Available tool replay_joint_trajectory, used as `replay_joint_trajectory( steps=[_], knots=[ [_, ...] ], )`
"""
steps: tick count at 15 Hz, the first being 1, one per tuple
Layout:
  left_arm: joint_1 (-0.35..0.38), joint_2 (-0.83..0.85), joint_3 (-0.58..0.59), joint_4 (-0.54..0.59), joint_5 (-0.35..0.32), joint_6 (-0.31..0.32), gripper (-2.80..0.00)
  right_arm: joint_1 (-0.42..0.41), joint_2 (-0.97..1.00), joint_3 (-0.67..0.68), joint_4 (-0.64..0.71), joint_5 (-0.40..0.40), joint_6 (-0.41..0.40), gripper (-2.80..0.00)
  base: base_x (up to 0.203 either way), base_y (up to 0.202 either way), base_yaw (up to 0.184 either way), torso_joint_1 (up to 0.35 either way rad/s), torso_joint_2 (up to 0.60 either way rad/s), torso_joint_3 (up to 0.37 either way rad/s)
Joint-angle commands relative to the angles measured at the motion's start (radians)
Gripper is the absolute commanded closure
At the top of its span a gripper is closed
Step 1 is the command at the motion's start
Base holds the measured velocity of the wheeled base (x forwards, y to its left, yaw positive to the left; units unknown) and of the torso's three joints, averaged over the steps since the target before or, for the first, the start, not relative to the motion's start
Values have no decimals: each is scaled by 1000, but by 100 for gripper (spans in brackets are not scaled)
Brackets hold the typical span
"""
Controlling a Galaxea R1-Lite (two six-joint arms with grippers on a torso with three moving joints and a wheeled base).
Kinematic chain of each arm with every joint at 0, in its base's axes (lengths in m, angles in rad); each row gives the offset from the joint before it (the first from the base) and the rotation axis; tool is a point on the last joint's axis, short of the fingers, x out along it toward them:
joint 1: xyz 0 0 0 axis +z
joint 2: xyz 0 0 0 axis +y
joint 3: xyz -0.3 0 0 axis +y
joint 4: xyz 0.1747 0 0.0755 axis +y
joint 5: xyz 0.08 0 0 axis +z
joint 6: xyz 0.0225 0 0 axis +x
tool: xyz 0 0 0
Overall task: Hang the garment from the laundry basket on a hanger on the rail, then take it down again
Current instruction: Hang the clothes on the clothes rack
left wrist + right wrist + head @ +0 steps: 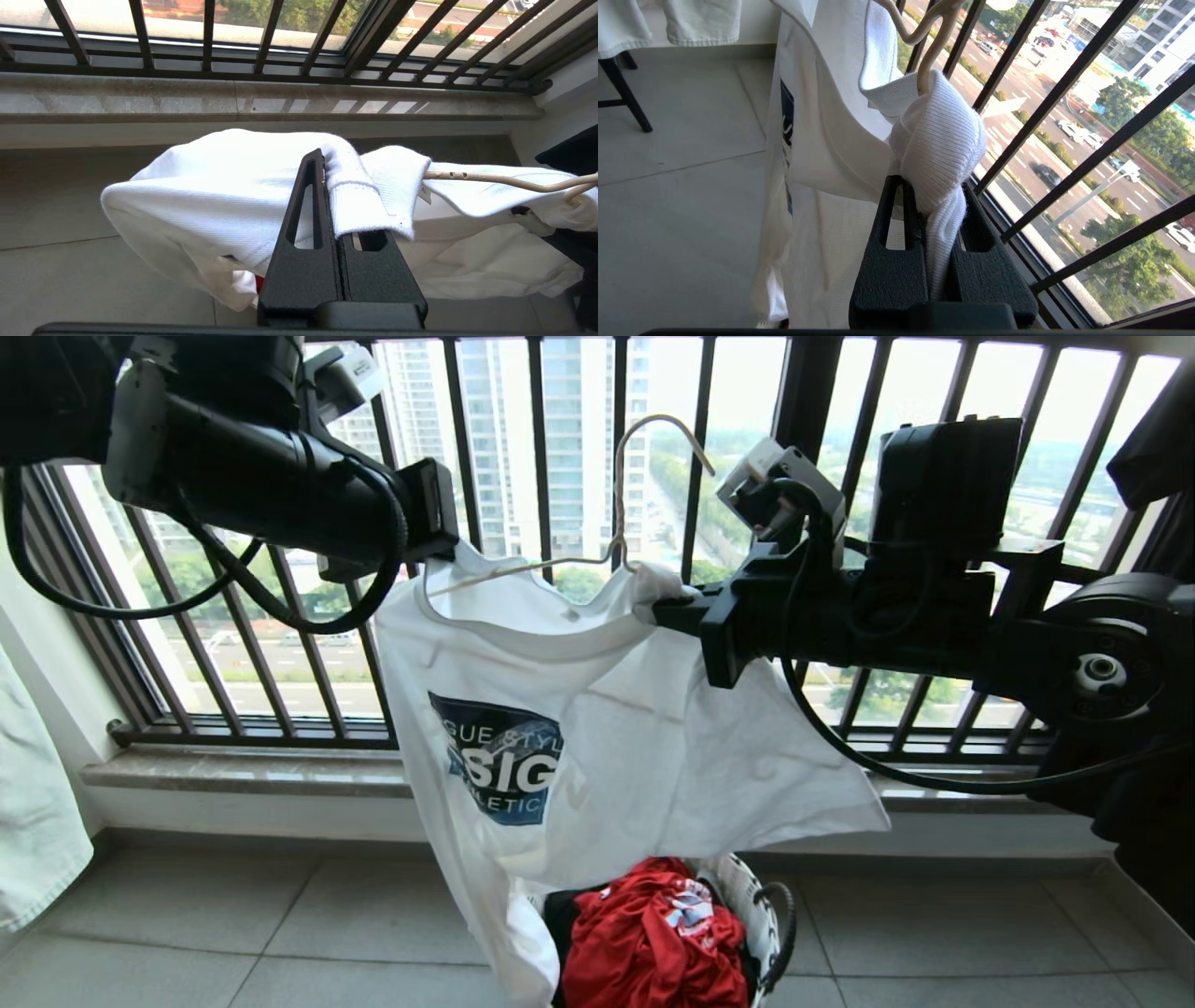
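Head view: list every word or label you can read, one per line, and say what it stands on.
"GUE STYL", cut off at both ends: top line of the logo on the white T-shirt.
"SIG", cut off: large middle line of that logo.
"LETIC", cut off: bottom line of that logo.
Print on the red cloth in the laundry basket: too small to read.

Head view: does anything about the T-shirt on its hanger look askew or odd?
Yes. The T-shirt sits lopsided on the hanger: its neckline is bunched at the hanger's neck in the right pincer, and the left pincer pinches the other shoulder.
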Motion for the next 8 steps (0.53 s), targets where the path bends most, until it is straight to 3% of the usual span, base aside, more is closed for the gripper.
replay_joint_trajectory(
  steps=[1, 3, 8],
  knots=[
    [-38, 8, 0, -5, 141, -1, 0, -14, -3, 35, -33, -13, -2, 0, 0, 0, 0, 0, 0, 0],
    [-6, 1, -1, -52, 183, 2, 0, -20, -5, 78, -68, -18, -6, 0, 0, 0, 0, 0, 0, 0],
    [52, 2, 1, -89, 265, 82, 0, -49, -18, 126, -108, -20, -27, 0, 0, 0, 0, 0, 0, 0]
  ],
)
